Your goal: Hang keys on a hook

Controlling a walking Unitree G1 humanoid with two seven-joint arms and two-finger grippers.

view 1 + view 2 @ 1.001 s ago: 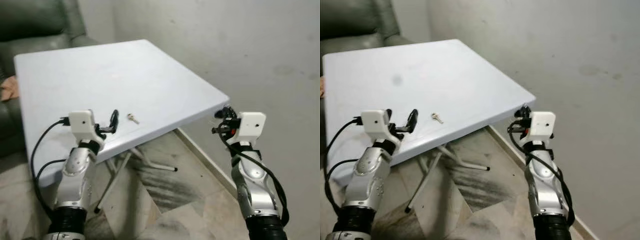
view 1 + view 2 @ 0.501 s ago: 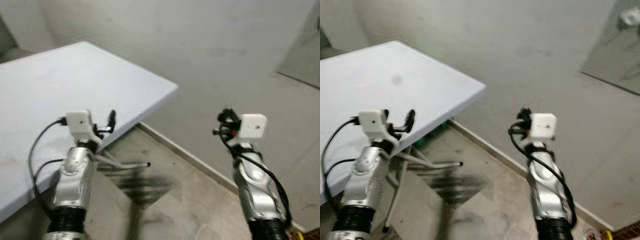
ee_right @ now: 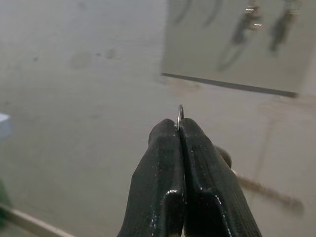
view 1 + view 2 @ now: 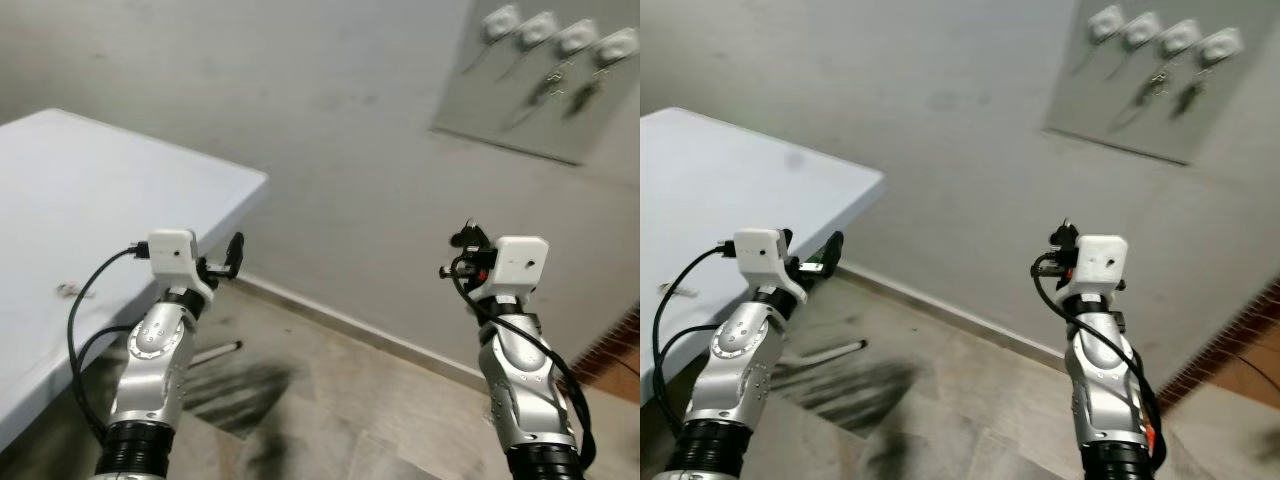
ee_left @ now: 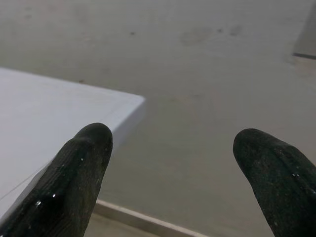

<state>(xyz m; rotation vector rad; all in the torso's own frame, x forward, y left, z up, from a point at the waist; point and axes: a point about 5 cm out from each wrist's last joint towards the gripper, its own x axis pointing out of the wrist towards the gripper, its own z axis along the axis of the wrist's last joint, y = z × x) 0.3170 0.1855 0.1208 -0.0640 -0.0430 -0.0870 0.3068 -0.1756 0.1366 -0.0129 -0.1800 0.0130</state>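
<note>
Right wrist view has the key ring [image 3: 180, 113] poking out from between the black fingertips [image 3: 168, 136] of the right tool [image 3: 179, 129], which is clamped tight on it. Up on the wall there's a grey board [image 4: 520, 95] with four white hooks [image 4: 556, 33], a couple already carrying keys, well apart from the tool. Left tool [image 5: 173, 143] hangs in the air with its fingers spread wide, gripping nothing, just past the corner of the white counter [image 4: 120, 190]. Something small [image 4: 70, 290] lies on that counter, too blurry to identify.
</note>
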